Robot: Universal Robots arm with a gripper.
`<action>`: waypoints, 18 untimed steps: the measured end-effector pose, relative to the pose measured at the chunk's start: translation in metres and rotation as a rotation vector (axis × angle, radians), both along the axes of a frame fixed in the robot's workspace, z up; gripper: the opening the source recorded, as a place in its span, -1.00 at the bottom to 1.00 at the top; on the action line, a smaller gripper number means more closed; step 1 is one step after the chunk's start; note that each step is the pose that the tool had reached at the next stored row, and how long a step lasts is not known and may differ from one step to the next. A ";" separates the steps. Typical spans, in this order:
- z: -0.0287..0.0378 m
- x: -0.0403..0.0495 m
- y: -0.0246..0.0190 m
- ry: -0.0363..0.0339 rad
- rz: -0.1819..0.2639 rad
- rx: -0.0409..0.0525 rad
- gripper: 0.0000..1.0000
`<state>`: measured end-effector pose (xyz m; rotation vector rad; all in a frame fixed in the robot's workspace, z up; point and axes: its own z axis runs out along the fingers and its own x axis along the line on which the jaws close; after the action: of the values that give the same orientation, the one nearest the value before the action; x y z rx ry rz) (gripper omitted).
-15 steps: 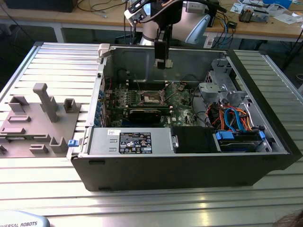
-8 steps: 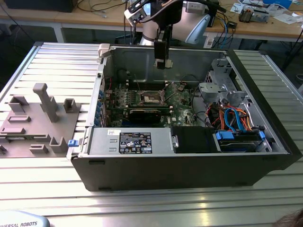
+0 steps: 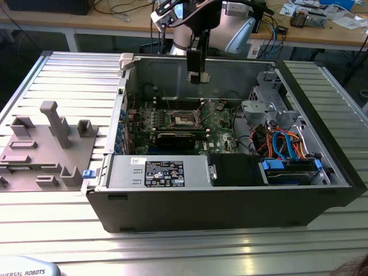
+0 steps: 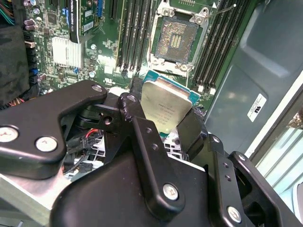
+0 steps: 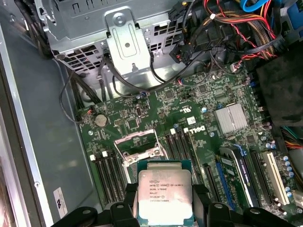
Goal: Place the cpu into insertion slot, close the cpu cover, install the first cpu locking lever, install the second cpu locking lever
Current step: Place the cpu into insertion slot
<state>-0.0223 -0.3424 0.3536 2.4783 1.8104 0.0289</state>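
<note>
In the exterior view the tool (image 3: pixel 196 79) hangs over the open computer case (image 3: pixel 230 198) on the counter (image 3: pixel 172 247). Both wrist views show it clamping the cpu (image 5: pixel 164 196), held apart from the uncovered insertion slot (image 4: pixel 176 40).

Open computer case (image 3: pixel 230 201), grey fixture tray (image 3: pixel 29 160), blue cables (image 3: pixel 280 144)

The cpu (image 5: pixel 164 196) showed a silver-grey top with a teal-green edge. The circuit board (image 5: pixel 156 106) was green; the insertion slot (image 4: pixel 177 38) dark, rimmed silver. The gripper (image 4: pixel 163 111) was black. The heatsink (image 5: pixel 229 118) was silver, ribbed. The cables (image 3: pixel 280 142) were blue and orange.
</note>
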 end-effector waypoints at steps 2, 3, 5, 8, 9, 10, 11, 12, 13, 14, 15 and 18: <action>0.0000 0.0000 0.0000 0.0000 -0.003 0.0000 0.08; 0.0000 0.0000 0.0000 0.0000 -0.004 0.0000 0.08; 0.0000 0.0000 0.0000 0.0000 -0.007 0.0000 0.08; 0.0000 0.0000 0.0000 0.0000 -0.011 0.0000 0.08; 0.0000 0.0000 0.0000 0.0000 -0.013 0.0000 0.08; 0.0000 0.0000 0.0000 0.0000 -0.014 0.0000 0.08; 0.0000 0.0000 0.0000 0.0000 -0.017 0.0000 0.08; 0.0000 0.0000 0.0000 0.0000 -0.018 0.0000 0.08; 0.0000 0.0000 0.0000 0.0000 -0.020 0.0000 0.08; 0.0000 0.0000 0.0000 0.0000 -0.023 0.0000 0.08; 0.0000 0.0000 0.0000 0.0000 -0.024 0.0000 0.08; 0.0000 0.0000 0.0000 0.0000 -0.027 0.0000 0.08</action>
<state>-0.0223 -0.3423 0.3536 2.5026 1.7762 0.0274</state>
